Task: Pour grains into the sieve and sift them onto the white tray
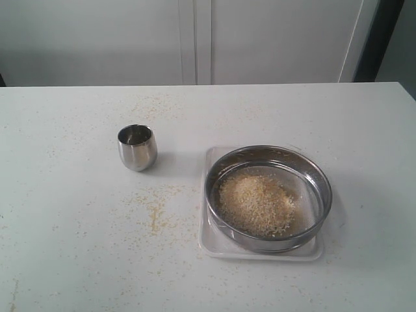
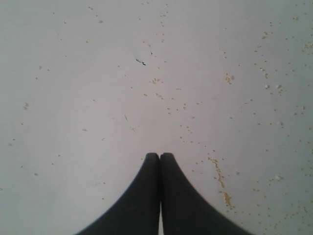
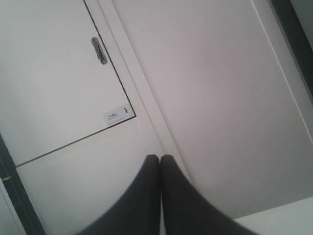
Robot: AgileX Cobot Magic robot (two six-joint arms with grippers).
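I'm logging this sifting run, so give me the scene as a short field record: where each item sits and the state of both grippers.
sieve: wide, round, stainless steel; sits on the tray
tray: flat white rectangular plastic; under the sieve, edges showing
grains: beige pile inside the sieve
cup: small rounded steel; upright, apart from the tray
loose grains: scattered on the white table
left gripper: shut, empty, over the table
right gripper: shut, empty, facing white cabinet doors

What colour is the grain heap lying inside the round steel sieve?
The heap of tiny grains is pale beige-yellow, which shows best in the exterior view.
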